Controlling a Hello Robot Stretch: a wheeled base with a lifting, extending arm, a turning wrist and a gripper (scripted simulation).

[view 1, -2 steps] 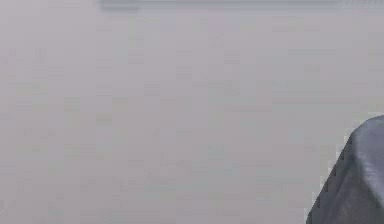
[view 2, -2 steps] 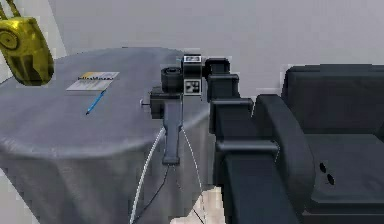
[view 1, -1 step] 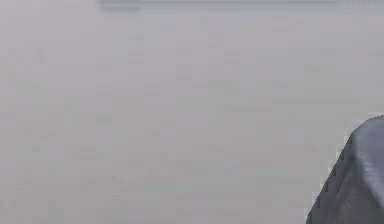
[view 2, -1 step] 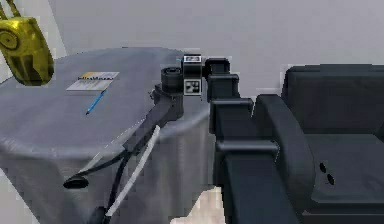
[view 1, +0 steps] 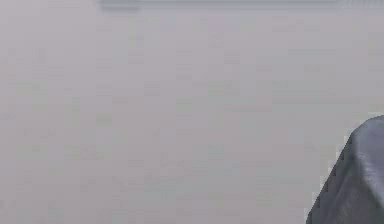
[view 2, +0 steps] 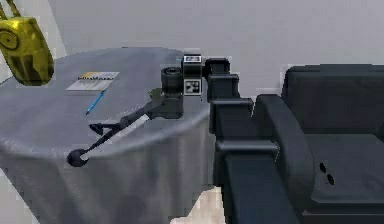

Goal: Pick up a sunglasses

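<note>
At round table (view 2: 45,125), armchair-side edge: arm out over cloth, gripper (view 2: 158,106) away from small dark thing on armchair seat, possibly sunglasses, shape unclear. Not lined up for grab. Finger spread, any hold: cannot tell. Pen (view 2: 95,101) mid-table, clear of reach.

A plain pale grey wall (view 1: 180,110) spans the forward view, evenly lit; a dark grey rounded shape (view 1: 355,180) rises in its lower right corner. In the arm side view a round table (view 2: 60,150) draped in grey cloth stands at the left; a dark padded armchair (view 2: 330,120) sits at the right; a pale back wall (view 2: 300,30) runs behind both; a patch of light floor (view 2: 205,210) shows between them.
</note>
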